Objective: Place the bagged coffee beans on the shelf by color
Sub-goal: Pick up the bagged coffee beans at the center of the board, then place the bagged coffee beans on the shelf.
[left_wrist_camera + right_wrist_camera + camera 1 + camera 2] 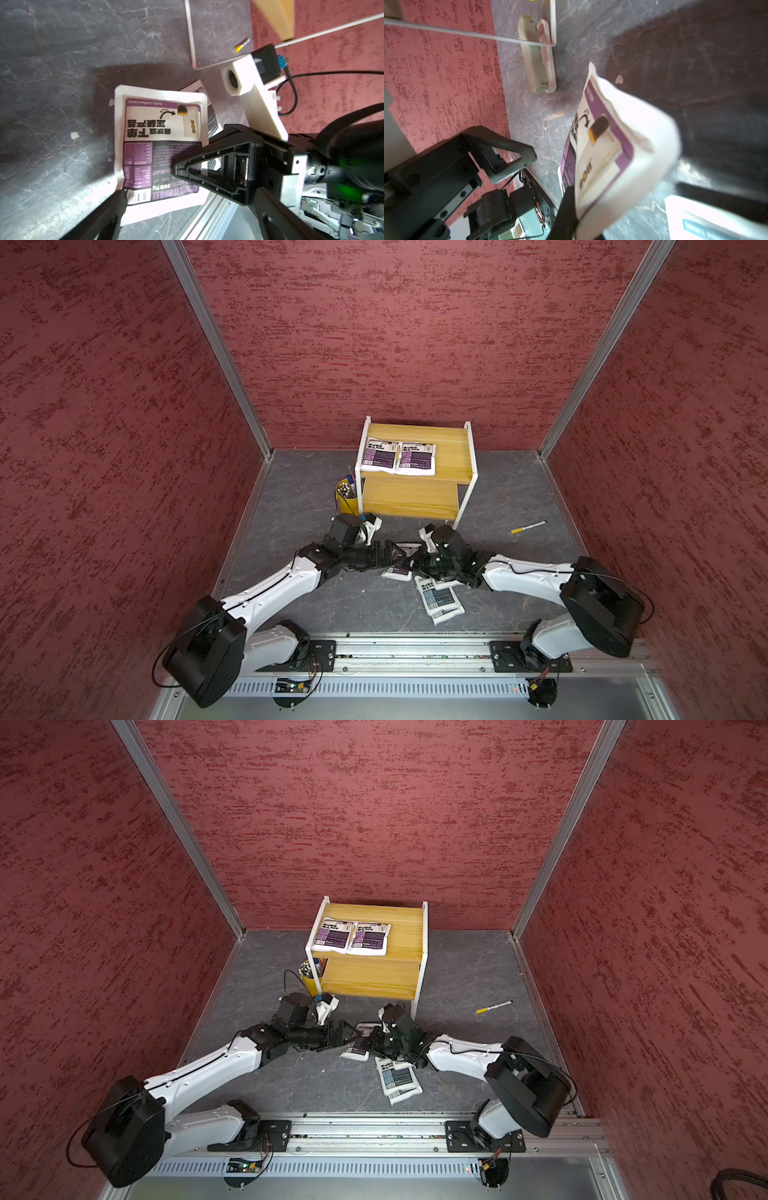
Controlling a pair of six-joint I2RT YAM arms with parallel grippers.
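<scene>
Right wrist view: grips purple pouch [612,145] with closed right fingers [179,168], half raised off bench [332,605] before shelf [411,495]; holds left fingers [517,148] wide open alongside. Pickup step in hand; then needs a clean lift onto upper board [453,448] beside purple pair [378,456].

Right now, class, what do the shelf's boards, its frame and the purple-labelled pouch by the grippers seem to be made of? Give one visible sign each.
Shelf boards: wood or wood-look laminate, matt yellow; straight grain lines.
Shelf frame: likely painted metal, smooth white; thin, straight bars.
Purple-labelled pouch: flexible plastic or foil film, printed, slightly glossy; flat sealed rim, buckled surface.
</scene>
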